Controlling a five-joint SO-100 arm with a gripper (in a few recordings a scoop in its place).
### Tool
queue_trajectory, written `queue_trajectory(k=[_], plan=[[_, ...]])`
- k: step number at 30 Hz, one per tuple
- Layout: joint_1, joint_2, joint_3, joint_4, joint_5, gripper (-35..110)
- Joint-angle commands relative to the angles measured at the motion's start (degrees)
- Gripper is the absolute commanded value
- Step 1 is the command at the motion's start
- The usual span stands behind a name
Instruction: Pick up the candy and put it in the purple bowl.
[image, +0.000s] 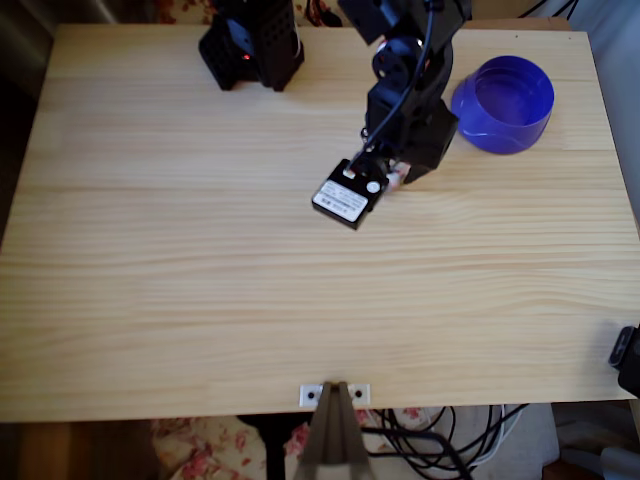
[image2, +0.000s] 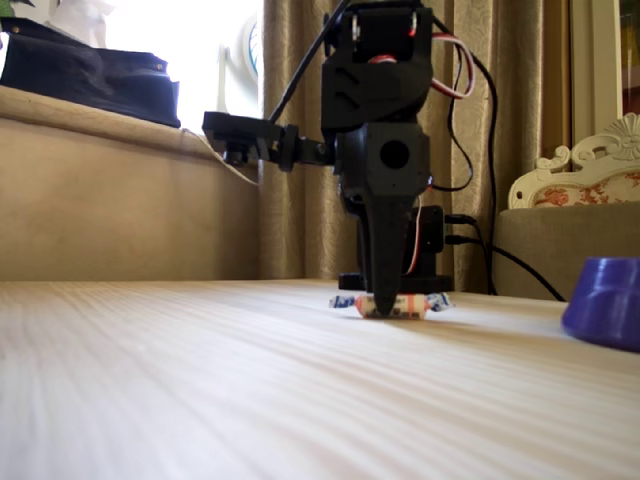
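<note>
Gripper down on the candy, bowl apart.
In the fixed view the candy (image2: 392, 304) lay on the table (image2: 200, 380), the gripper (image2: 378, 308) pinching its middle, ends protruding. Overhead, the arm (image: 405, 100) hid most of the candy (image: 398, 177); the purple bowl (image: 503, 103) stood beyond.

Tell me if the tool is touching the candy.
Touching. In the fixed view the tool comes down right onto the candy lying on the table, with no gap between them.
</note>
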Motion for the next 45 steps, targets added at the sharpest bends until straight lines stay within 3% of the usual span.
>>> queue_trajectory(k=[1, 3, 12, 16, 22, 34, 45], plan=[[-0.88, 2.37, -0.09, -0.35, 0.26, 10], [-1.14, 1.93, -0.09, -0.97, 0.0, -1], [-0.09, 7.29, -1.93, 5.1, -2.29, -1], [2.02, 16.7, -3.25, 8.96, -8.0, -1], [-0.97, 26.19, -6.06, 10.46, -24.96, -1], [-15.29, 34.1, 0.26, -1.93, -49.13, -1], [-25.75, 20.83, -5.89, -11.34, -56.87, -1]])
